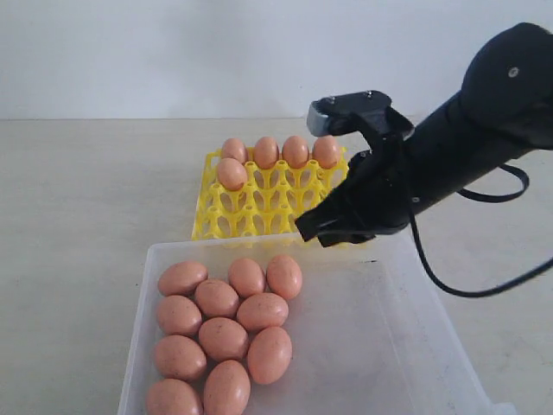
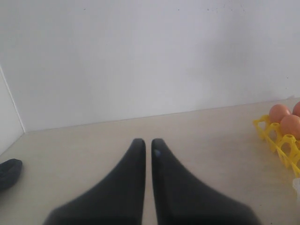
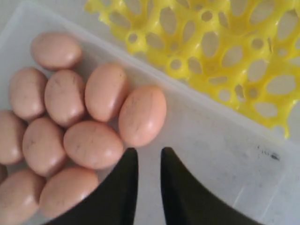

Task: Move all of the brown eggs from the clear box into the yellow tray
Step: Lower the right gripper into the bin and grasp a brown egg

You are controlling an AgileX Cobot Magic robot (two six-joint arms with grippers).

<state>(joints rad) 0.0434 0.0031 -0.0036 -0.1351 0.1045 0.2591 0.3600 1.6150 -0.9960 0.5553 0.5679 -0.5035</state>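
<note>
While over clear box [image 3: 225, 154], right fingers [image 3: 117, 187] well above the brown eggs [image 3: 142, 115]

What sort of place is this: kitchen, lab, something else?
Probably a lab test bench, not a kitchen: plain beige tabletop, blank white wall, and a black robot arm over a yellow tray and clear box of brown eggs.

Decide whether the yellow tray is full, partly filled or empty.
Partly filled. Five brown eggs sit in the yellow tray, four of them in its far row; the remaining cups show bare lattice.
</note>
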